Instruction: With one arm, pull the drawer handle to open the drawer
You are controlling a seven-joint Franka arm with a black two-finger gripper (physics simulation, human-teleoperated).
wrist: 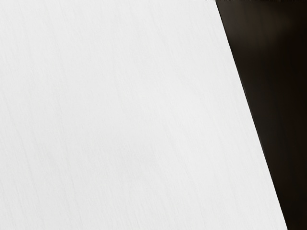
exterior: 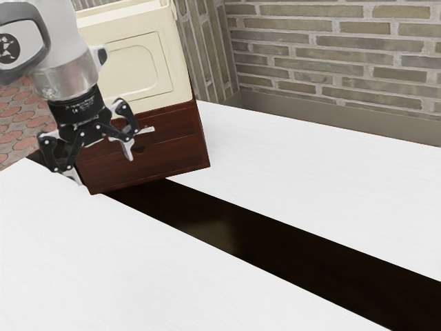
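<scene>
Gripper (exterior: 101, 167): black two-finger type, fingers wide apart with a clear gap between the pale fingertips; nothing held. It pointed downward, slightly tilted, in front of the cabinet as the exterior view showed it.
Drawer handle (exterior: 144, 130): small pale bar on the cabinet front, just beside the finger nearer the exterior view's right. Contact with that finger could not be told.
Drawer fronts: upper (exterior: 176, 124) and lower (exterior: 169, 160), dark red-brown wood, beyond the gripper; both looked flush. A small dark notch (exterior: 140, 149) sat at the lower front's top edge, close to the same finger.
Cabinet upper part (exterior: 141, 62): cream, with a raised rounded panel, above and behind the gripper.
Tabletop (exterior: 289, 162): white, faintly grained, around the gripper and under the hand in the wrist view.
Strip (exterior: 275, 241): dark, glossy, running from near the gripper toward the exterior view's lower right.
Brick wall (exterior: 337, 52): well beyond the gripper.
</scene>
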